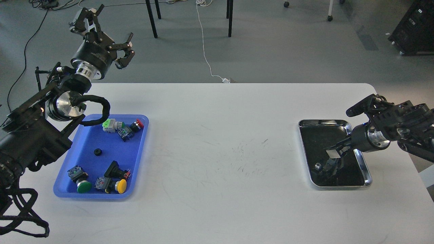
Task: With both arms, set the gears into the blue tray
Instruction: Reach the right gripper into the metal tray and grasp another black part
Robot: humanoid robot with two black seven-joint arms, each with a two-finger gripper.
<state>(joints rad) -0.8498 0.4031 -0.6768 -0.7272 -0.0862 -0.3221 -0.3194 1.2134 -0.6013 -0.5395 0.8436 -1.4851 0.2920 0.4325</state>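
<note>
Your left tool (101, 35) is in the upper left of the frame, lifted above the far edge of the worktop (220, 135). Its fingers are spread wide and it holds nothing.

Below it, at the left, sits the blue tray (73, 184). One gear (98, 152) lies near the middle of the tray, on its own. Switches lie around it: a pale green one (112, 124) and a red one (135, 126) near the tray's top edge, and a green one (81, 183) and a yellow one (117, 184) near its bottom edge.

At the right, your right tool (334, 162) reaches down into the steel tray (366, 173). It is dark against the dark bottom of the tray, so you cannot tell if it is open or closed. A small round thing (318, 166) lies just left of it in the tray.
</note>
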